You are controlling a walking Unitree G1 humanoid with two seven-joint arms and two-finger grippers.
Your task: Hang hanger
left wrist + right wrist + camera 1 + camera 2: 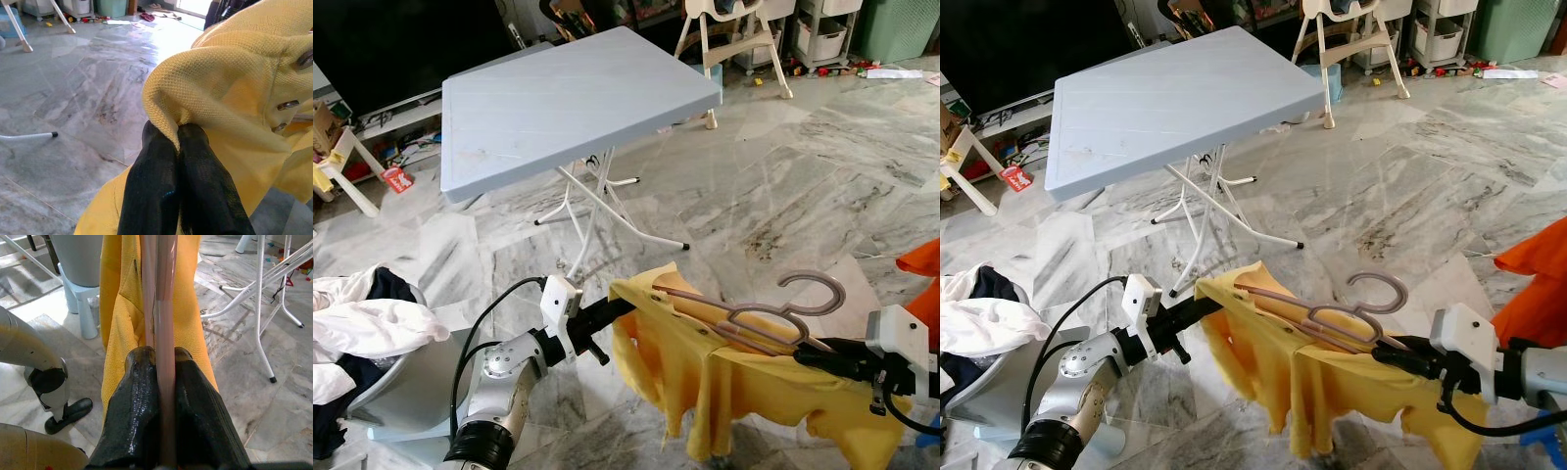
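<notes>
Right pincer clamps the pink hanger bar; left pincer pinches the yellow polo shirt shoulder, garment slung between them above the marble floor. Risk: pinched fold is thin. If it slips, the shirt likely slides off the hanger.

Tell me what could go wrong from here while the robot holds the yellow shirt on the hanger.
1. The left pincer pinches only a small fold of the yellow shirt, so the cloth may slip out.
2. The right pincer clamps the thin hanger on its bar; the hanger may twist and the shirt may slide off.
3. The shirt hangs low and could drag on the marble floor.
</notes>
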